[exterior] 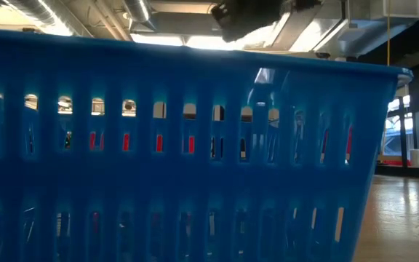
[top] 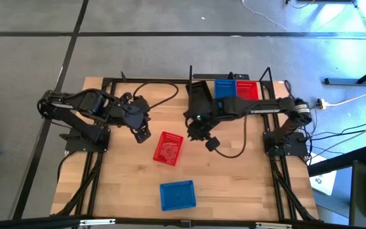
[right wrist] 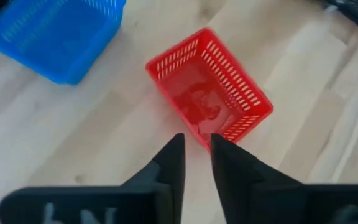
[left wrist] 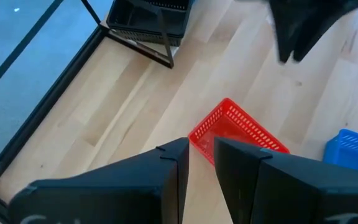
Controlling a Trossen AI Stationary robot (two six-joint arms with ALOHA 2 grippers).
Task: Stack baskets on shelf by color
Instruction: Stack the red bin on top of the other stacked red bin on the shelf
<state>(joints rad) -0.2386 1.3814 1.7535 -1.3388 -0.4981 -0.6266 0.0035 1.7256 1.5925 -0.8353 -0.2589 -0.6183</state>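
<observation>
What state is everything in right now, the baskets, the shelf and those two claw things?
Red basket: upright on the table, loose, held by nothing.
Blue basket: upright on the table near the front edge, loose.
Shelf: holds a black stack, a blue stack and a red stack side by side.
Left gripper: beside the red basket, fingers slightly apart, empty.
Right gripper: on the red basket's other side, fingers slightly apart, empty.
</observation>
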